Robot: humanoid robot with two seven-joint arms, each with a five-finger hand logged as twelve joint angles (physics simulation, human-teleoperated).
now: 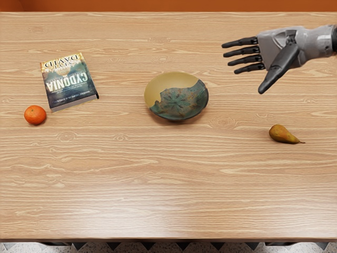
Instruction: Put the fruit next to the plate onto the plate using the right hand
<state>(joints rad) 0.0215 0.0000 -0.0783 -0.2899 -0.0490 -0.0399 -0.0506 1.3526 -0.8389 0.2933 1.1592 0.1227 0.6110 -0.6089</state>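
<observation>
A round plate (176, 96), yellow and mottled blue-green, sits near the middle of the wooden table. To its right lies a brownish-yellow pear (283, 134), on its side with the stem pointing right. My right hand (253, 60) hovers above the table at the upper right, fingers spread toward the left and thumb pointing down, holding nothing. It is above and slightly left of the pear, well apart from it. An orange (35, 114) lies far left of the plate.
A paperback book (68, 80) lies flat at the left, just above the orange. The table's front edge (168, 238) runs along the bottom of the view.
</observation>
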